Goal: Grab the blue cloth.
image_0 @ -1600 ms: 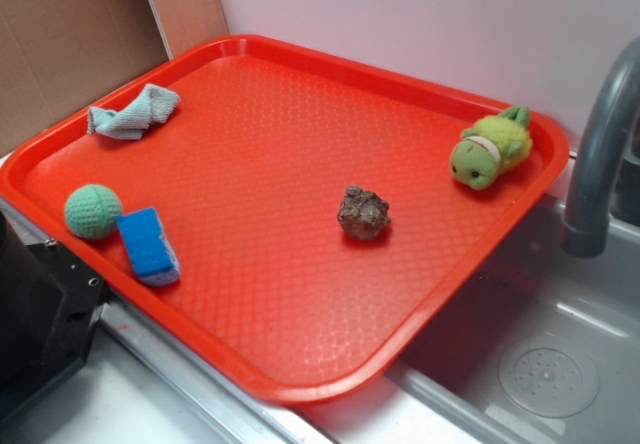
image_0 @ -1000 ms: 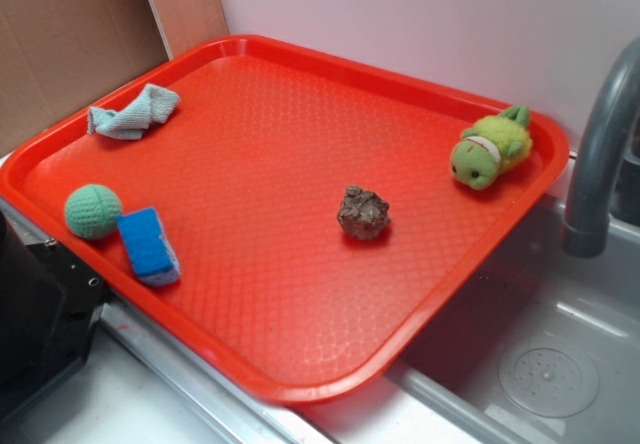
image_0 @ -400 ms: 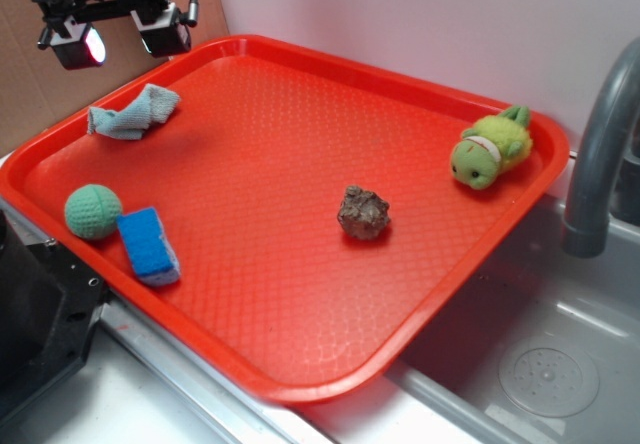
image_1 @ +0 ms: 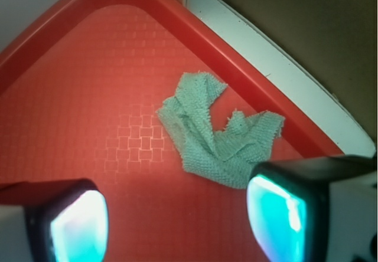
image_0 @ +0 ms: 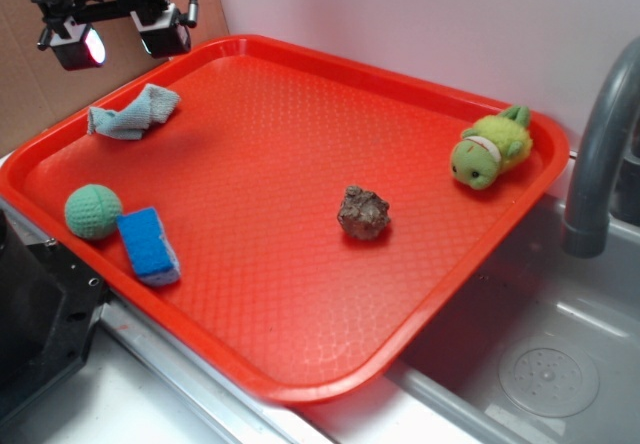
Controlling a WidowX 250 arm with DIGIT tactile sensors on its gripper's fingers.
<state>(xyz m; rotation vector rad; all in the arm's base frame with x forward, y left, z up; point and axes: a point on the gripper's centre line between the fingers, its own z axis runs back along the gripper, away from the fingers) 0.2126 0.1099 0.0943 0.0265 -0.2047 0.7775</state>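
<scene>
The blue cloth [image_0: 133,111] lies crumpled near the tray's [image_0: 300,389] far-left rim — the tool [image_0: 120,39] hovers above, jaws spread.

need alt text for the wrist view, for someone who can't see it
A small crumpled pale teal cloth lies on a textured red plastic tray, near its raised rim. The open gripper hovers above it, its two black-framed fingertips at the bottom edge of the picture, one partly overlapping the cloth's lower right corner.
</scene>
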